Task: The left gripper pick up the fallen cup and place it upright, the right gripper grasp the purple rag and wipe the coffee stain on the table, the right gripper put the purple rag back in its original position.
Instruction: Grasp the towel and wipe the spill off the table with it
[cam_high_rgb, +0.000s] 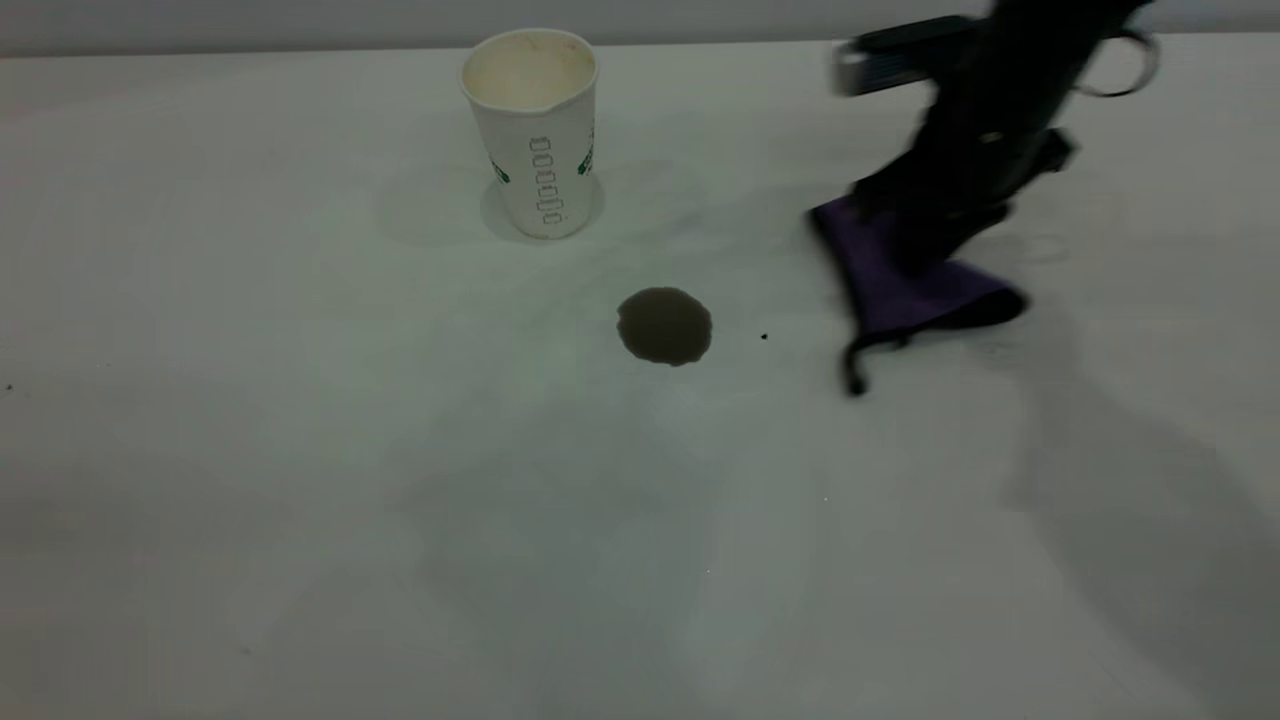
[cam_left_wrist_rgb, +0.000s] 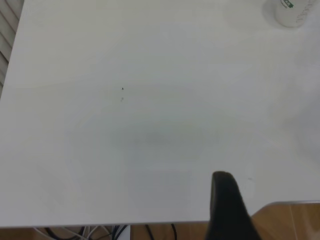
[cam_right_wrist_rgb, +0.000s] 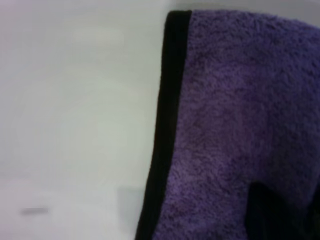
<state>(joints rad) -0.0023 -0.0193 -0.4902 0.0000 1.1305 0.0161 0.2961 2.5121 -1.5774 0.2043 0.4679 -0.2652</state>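
The purple rag (cam_high_rgb: 905, 285) sits right of centre in the exterior view, bunched up and hanging off the right gripper (cam_high_rgb: 925, 240), which comes down from the upper right corner. The pincer is clamped on the cloth's top, so it's holding the rag; how narrow the gap is can't be made out since the fingers are buried in dark blur. The rag's lower edge looks to be touching or just off the table (cam_high_rgb: 300, 500), with its black loop dangling at the lower left. In the right wrist view the rag (cam_right_wrist_rgb: 240, 125) fills most of the frame, black edging running down its side.

The coffee stain (cam_high_rgb: 665, 325) is a dark roundish puddle near the middle of the frame, left of the rag and apart from it.

The cup (cam_high_rgb: 535, 130) stands upright in the upper middle, above and left of the stain; its base peeks in at the left wrist view's corner (cam_left_wrist_rgb: 295, 12).

The left gripper (cam_left_wrist_rgb: 227, 205) only shows one dark finger, so can't tell how open it is.
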